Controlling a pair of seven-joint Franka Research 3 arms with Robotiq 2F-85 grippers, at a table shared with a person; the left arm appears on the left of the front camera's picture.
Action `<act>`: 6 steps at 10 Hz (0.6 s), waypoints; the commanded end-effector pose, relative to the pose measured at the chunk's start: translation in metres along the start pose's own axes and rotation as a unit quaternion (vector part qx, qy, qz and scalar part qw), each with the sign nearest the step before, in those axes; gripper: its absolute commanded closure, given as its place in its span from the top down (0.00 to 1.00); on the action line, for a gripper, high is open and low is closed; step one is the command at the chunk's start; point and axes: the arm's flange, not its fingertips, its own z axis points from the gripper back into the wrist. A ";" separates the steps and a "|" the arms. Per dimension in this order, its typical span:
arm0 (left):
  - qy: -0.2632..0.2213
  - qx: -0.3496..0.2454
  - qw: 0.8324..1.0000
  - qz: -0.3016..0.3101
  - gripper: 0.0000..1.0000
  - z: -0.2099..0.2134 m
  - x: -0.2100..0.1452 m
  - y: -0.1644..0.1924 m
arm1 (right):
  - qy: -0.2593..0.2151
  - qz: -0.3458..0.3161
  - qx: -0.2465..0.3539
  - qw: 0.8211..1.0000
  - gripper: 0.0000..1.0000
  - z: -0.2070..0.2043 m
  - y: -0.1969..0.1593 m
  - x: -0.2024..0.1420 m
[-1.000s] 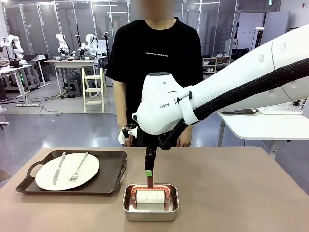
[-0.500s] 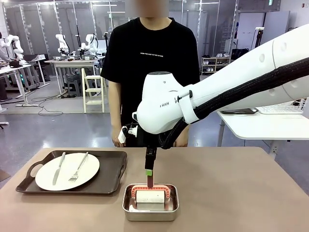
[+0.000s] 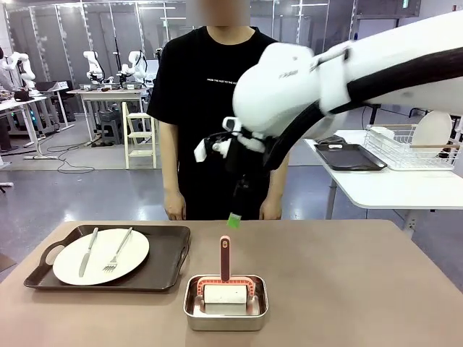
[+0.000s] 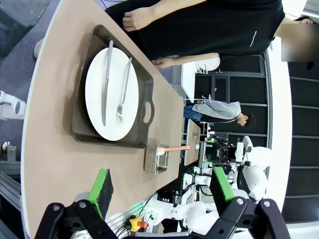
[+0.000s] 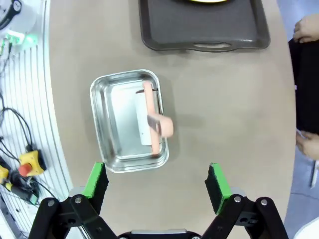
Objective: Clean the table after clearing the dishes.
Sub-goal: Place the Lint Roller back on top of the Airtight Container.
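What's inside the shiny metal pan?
A cleaning tool stands in the steel pan: a white block low down and a pink handle pointing straight up. The pan's floor under the block is covered, so I can't see there.

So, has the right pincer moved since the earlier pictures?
Yes. The right pincer has gone up, away from the red handle in the steel pan, and now hangs open above it.
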 end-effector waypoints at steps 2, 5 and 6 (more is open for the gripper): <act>-0.006 -0.005 1.000 -0.003 1.00 0.002 0.000 0.000 | -0.081 -0.113 -0.046 0.989 1.00 0.013 0.019 -0.089; -0.006 -0.005 1.000 -0.003 1.00 0.002 0.000 0.000 | -0.124 -0.205 -0.073 0.968 1.00 0.024 0.015 -0.150; -0.006 -0.005 1.000 -0.003 1.00 0.002 0.000 0.000 | -0.099 -0.163 -0.038 0.981 1.00 0.028 0.001 -0.122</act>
